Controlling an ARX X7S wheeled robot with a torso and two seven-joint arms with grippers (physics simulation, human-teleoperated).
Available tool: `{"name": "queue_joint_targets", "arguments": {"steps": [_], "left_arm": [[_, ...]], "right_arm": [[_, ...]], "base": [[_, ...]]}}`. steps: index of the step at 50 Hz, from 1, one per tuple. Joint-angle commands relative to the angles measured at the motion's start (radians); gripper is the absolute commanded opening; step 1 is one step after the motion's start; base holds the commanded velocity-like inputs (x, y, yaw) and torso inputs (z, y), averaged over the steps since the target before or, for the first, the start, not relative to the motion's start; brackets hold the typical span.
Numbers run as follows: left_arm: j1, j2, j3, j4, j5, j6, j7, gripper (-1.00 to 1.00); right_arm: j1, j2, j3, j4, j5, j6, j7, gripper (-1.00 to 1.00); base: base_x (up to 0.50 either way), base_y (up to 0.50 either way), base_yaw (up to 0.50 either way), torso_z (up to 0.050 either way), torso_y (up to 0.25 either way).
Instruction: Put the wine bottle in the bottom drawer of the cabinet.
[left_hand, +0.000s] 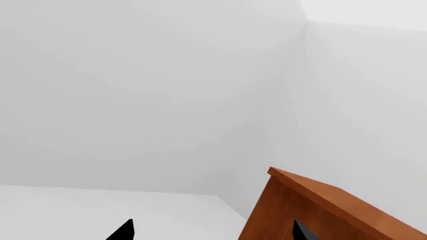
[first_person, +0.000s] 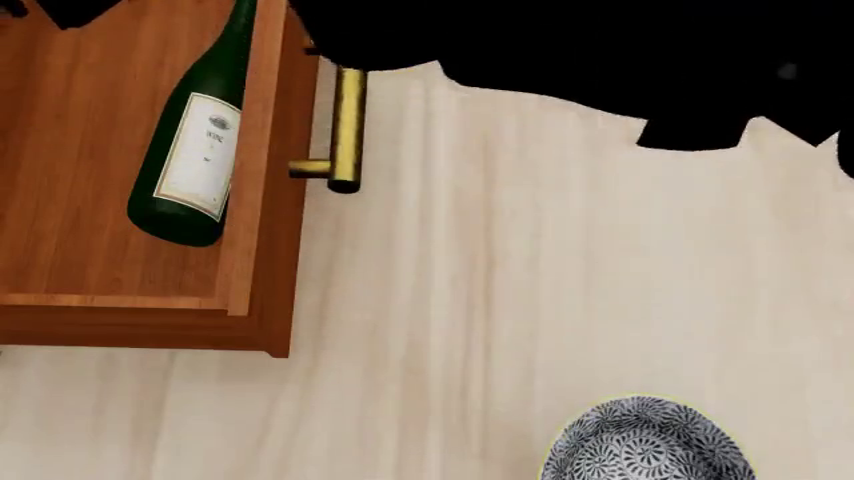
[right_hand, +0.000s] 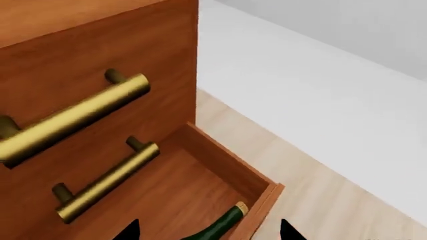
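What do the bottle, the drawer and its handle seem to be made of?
Bottle: looks like dark green glass, glossy, with a white paper-like label.
Drawer: reddish-brown wood with visible grain and a smooth, slightly shiny finish.
Handle: brass-coloured bar, probably metal, with a soft sheen.

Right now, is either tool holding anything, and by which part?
Nothing is held. The wine bottle lies free on the floor of the bottom drawer; both tools show only spread, empty tips.

wine bottle (first_person: 194, 140) | white label (first_person: 200, 156) | printed text too small to read
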Motion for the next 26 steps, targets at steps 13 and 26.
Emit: {"name": "queue_joint_targets", "arguments": {"steps": [13, 26], "left_arm": [[0.006, 0.000, 0.010, 0.000, 0.004, 0.008, 0.002, 1.00], [0.009, -0.001, 0.012, 0.001, 0.005, 0.012, -0.001, 1.00]], "right_arm": [[0.118, 0.427, 0.188, -0.358, 0.175, 0.104, 0.258, 1.00], [0.101, 0.568, 0.308, -0.435, 0.252, 0.188, 0.349, 1.00]], "base": [[0.00, 0.00, 0.00, 0.000, 0.000], [0.00, 0.00, 0.00, 0.000, 0.000]]}}
